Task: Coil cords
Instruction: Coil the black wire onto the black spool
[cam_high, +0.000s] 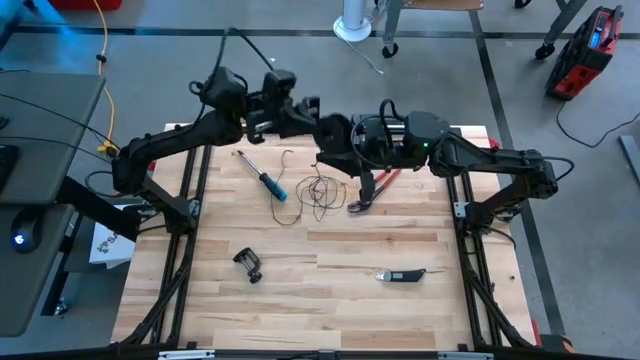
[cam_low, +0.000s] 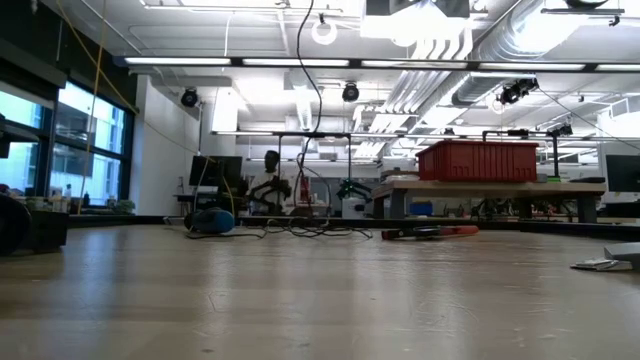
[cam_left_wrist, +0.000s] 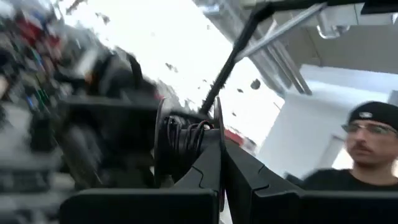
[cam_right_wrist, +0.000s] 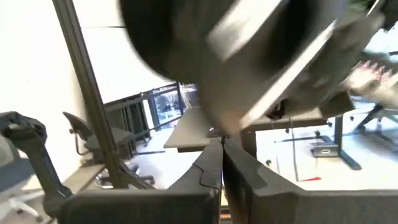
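Observation:
High over the table's far middle my two grippers meet. My left gripper (cam_left_wrist: 222, 148) (cam_high: 322, 128) is shut on the small black reel (cam_left_wrist: 186, 138), which has dark cord wound on its core. My right gripper (cam_right_wrist: 222, 146) (cam_high: 350, 143) stands shut right beside it, pointing level at the left one. Whether any cord runs between its fingers does not show. The rest of the thin dark cord (cam_high: 316, 190) lies in loose loops on the wood below them, and in the low view a thin strand (cam_low: 318, 100) rises from that heap. My left gripper pinches one of the reel's two round flanges at its rim (cam_left_wrist: 219, 121) between its two fingers. The reel stands past the fingertips, lifted clear of the table, with its axle lying across the fingers.
Red pliers (cam_high: 375, 188) lie right of the loose cord and a blue-handled screwdriver (cam_high: 265, 180) left of it. A black clamp (cam_high: 248, 264) and a grey-black knife (cam_high: 402, 274) lie toward the near edge. A person (cam_left_wrist: 367, 155) shows beyond the table.

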